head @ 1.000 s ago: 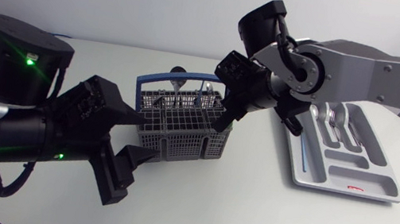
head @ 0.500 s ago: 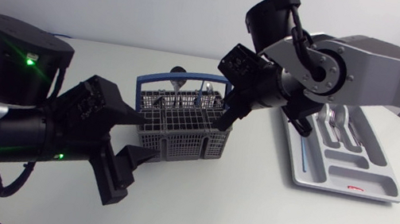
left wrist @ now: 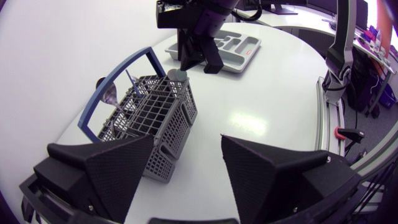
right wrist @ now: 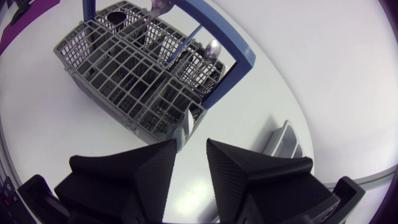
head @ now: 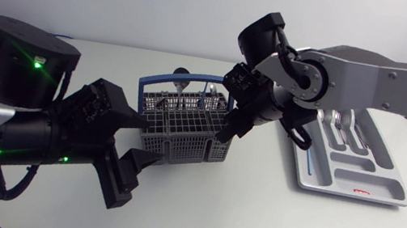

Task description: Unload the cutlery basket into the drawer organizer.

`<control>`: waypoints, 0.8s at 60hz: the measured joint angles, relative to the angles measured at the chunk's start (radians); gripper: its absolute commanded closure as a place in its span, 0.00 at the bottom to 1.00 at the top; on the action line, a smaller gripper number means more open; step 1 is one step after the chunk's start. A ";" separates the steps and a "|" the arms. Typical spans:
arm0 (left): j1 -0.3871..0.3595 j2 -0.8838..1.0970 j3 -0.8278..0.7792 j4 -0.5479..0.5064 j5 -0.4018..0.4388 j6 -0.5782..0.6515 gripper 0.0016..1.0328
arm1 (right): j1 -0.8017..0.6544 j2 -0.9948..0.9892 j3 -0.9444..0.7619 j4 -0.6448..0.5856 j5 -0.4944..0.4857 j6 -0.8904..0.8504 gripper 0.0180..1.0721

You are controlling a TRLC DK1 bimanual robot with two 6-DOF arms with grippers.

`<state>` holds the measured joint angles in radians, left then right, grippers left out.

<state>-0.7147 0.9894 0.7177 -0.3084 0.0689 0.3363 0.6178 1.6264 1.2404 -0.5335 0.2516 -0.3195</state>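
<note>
Toward the table's (head: 252, 220) far edge stands the cutlery basket (head: 184, 131), with the right gripper (head: 225, 131) above its end, fingers narrowly apart and empty, likely lining up a pick. The left gripper (head: 127, 174), spread wide beside the basket, seems placed to steady it.

At centre frame, a grey grid pattern is seen on the cutlery basket (head: 183, 137), topped by a blue handle (right wrist: 230, 82). A silver spoon (right wrist: 212, 48) is glimpsed inside. At right, the drawer organizer (head: 373, 178) is shown pale silver-grey, marked by a small red label (head: 361, 189). The table (head: 252, 220) is plain white. The left gripper (head: 132, 178) and right gripper (head: 227, 130) are matte black. Green lights (head: 31, 62) are dotted along the black left arm (head: 27, 143).
</note>
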 measured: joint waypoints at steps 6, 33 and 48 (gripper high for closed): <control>0.000 0.000 0.000 0.000 0.000 0.000 0.14 | 0.000 0.005 0.000 -0.005 0.000 0.011 0.62; 0.000 0.000 0.000 0.000 0.000 0.000 0.14 | 0.010 0.041 0.000 -0.008 0.009 0.044 0.86; 0.000 0.000 0.000 -0.001 0.000 0.000 0.14 | 0.020 0.042 -0.001 0.001 0.024 0.055 0.89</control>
<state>-0.7147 0.9894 0.7177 -0.3092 0.0689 0.3363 0.6376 1.6688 1.2396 -0.5327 0.2752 -0.2642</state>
